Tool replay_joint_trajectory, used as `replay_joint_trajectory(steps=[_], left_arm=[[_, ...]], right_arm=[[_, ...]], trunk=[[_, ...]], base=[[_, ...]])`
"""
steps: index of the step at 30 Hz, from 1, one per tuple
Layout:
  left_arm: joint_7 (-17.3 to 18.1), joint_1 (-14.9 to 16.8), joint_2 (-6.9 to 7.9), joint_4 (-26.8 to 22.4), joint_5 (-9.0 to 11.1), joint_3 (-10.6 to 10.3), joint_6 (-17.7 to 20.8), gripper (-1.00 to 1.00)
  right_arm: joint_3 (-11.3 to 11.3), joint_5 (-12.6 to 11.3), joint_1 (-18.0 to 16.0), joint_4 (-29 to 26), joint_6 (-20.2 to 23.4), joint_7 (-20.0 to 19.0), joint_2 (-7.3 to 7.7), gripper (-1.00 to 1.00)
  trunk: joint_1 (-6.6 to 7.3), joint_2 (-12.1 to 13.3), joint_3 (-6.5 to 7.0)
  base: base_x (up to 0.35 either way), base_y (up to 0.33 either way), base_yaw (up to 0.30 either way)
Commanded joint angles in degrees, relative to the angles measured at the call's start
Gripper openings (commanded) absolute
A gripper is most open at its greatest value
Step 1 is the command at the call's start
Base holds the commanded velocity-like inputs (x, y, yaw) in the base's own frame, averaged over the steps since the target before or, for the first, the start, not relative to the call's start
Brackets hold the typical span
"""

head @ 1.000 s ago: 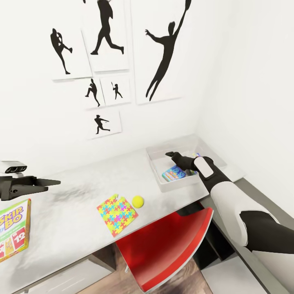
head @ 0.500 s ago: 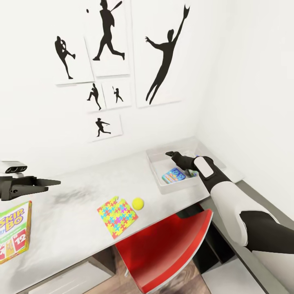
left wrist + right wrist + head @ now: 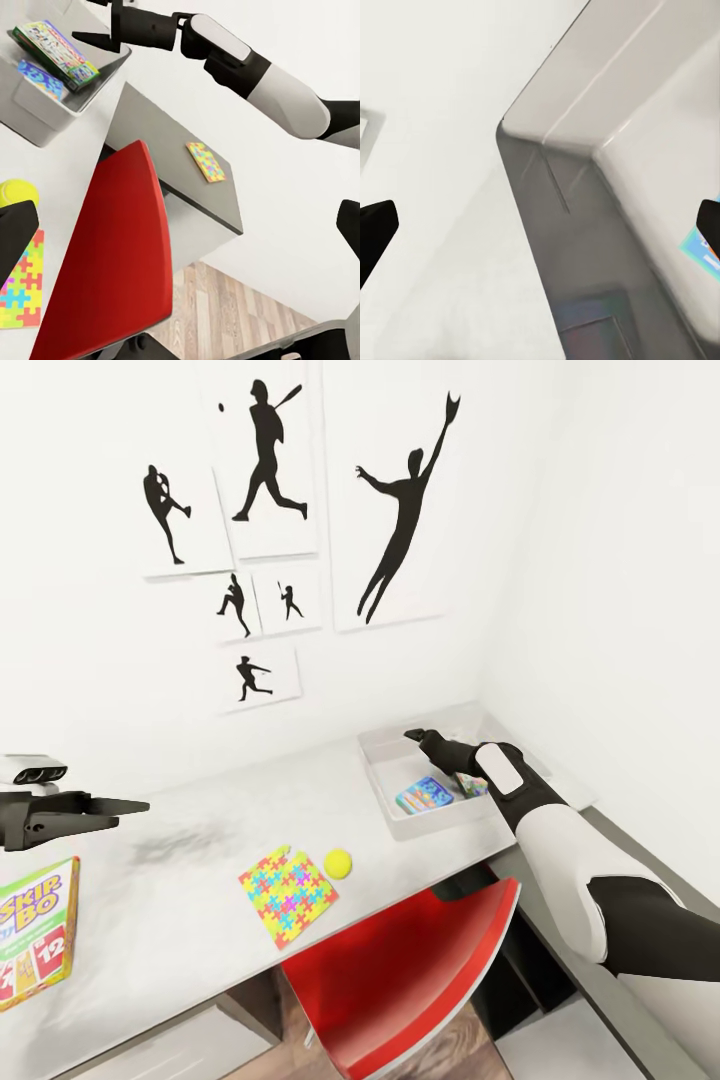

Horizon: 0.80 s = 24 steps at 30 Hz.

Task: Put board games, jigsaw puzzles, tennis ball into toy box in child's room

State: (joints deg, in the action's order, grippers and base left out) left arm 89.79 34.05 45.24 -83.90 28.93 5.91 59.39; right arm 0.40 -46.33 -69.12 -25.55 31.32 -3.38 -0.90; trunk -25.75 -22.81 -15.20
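The grey toy box stands at the right end of the white table. A light blue board game lies in it, and a green printed board game leans inside it. My right gripper hovers open over the box's back left corner. A jigsaw puzzle and the tennis ball lie near the table's front edge. A Skip-Bo board game lies at the far left, under my open, empty left gripper. Another jigsaw puzzle lies on a dark grey cabinet top.
A red chair is tucked under the table's front, just below the puzzle and ball. White walls close in behind and to the right of the table, with black athlete silhouettes on the back wall. Wood flooring shows below.
The whole head view has shifted a little as the camera moved. Both arms hold the same pose and the printed board game in the box has tipped lower; the other toys lie as before.
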Motion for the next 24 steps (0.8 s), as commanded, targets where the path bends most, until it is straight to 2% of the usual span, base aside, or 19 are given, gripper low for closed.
replay_joint_trajectory(steps=[1, 24], left_arm=[[0.2, 0.0, 0.03, 0.0, 0.0, 0.0, 0.6, 1.00], [0.2, 0.0, 0.03, 0.0, 0.0, -0.1, 0.6, 1.00]], right_arm=[[0.0, 0.0, 0.0, 0.0, 0.2, -0.1, 0.01, 1.00], [0.0, 0.0, 0.0, -0.5, 0.3, -0.1, -0.07, 1.00]], trunk=[[-0.04, -0.1, -0.08], [-0.04, -0.1, 0.31]], base=[[0.000, 0.000, 0.000], [0.000, 0.000, 0.000]])
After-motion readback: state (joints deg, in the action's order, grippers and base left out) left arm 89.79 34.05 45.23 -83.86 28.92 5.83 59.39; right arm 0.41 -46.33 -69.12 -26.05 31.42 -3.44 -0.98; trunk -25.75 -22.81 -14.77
